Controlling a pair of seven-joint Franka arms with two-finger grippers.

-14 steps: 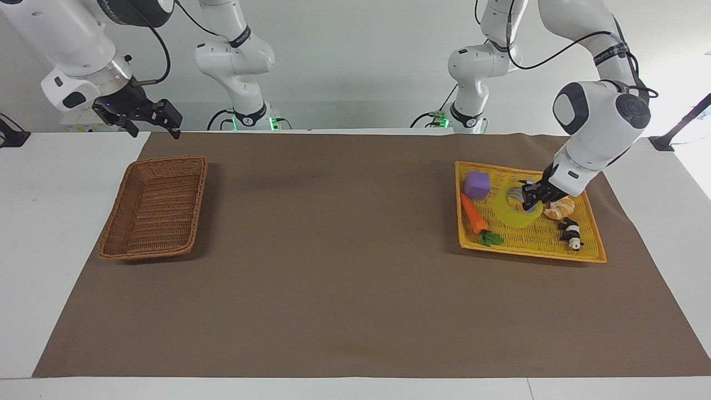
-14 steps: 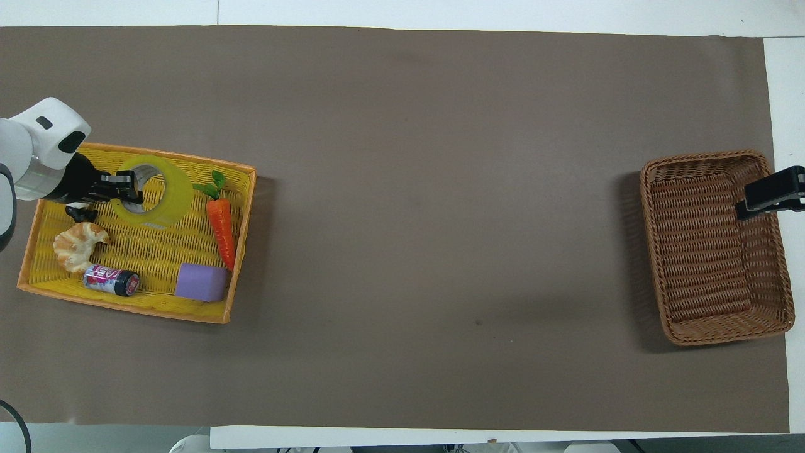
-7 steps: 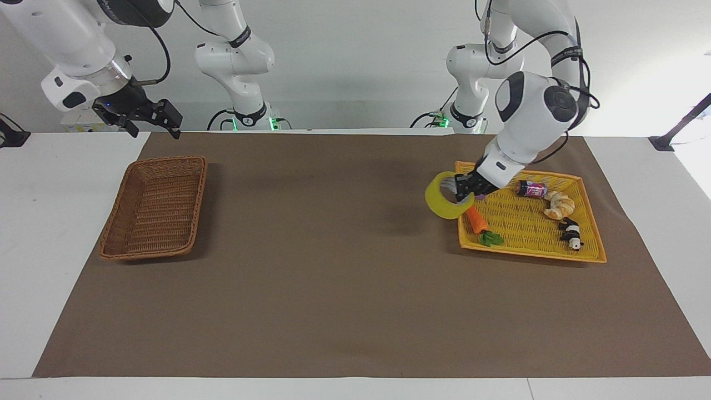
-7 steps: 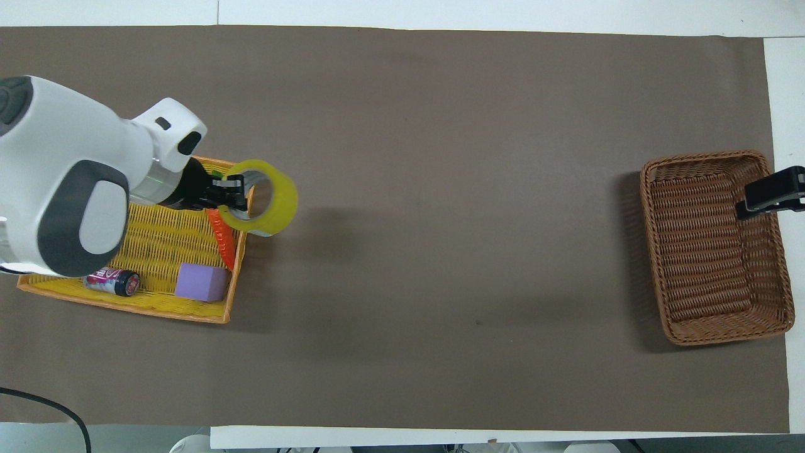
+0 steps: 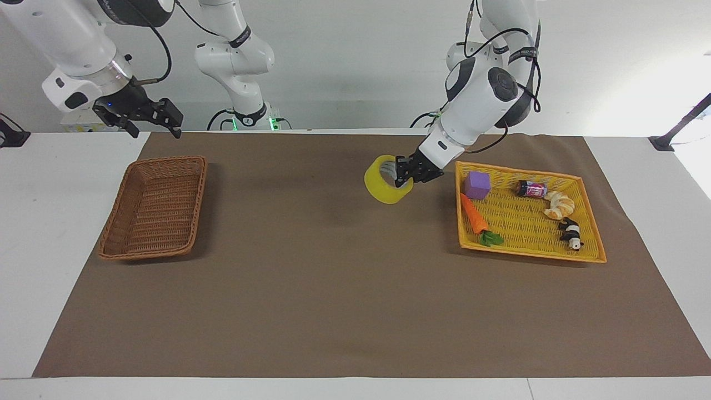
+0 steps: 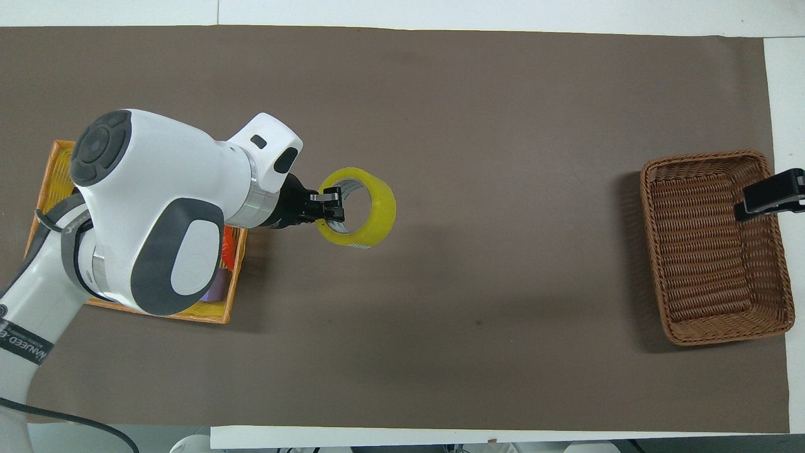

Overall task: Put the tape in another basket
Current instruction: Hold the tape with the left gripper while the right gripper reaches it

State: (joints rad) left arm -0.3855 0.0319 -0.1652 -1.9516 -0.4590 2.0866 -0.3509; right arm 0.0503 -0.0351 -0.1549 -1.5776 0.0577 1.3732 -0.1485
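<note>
**Tape clear of the tray, in transit**

The left gripper, fingers pinched on the tape's wall, now holds the roll over bare mat, clear of the yellow tray it hung over half a second ago. The basket lies well apart. The right gripper waits above it, fingers parted.

One tape, one basket, one tray — five items inside.

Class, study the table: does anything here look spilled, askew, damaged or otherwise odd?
Nothing stands out. The tape is off the table, gripped by the left tool over the brown mat. The brown basket sits upright. The carrot, purple block, can, croissant and panda lie in the yellow tray. The right tool waits.
</note>
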